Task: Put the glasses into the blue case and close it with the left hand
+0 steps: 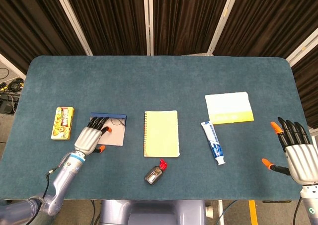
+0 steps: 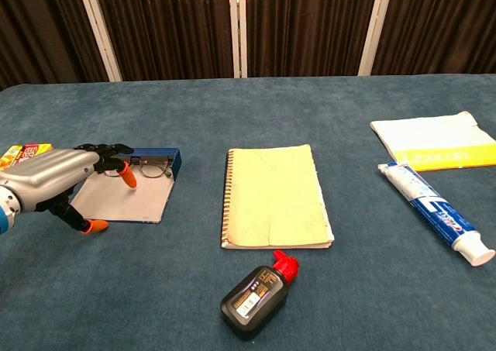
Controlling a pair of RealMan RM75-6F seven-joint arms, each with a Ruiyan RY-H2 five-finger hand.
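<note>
Glasses lie in the open blue case, long axis left-right along its far wall, beneath the empty, spread left hand; right hand splayed, empty.

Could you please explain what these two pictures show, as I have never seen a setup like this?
This is a two-armed robot with human-like hands, steered remotely at a blue table. One picture looks down from its head, the other forward from its chest. The left hand is lowered with spread fingers over the open blue case, where the glasses already lie; it holds nothing. The right hand waits open at the table's right edge, seen from the head only. Also lying there: a yellow notebook, a toothpaste tube, a small black bottle, a yellow and white packet and a small yellow box.
</note>
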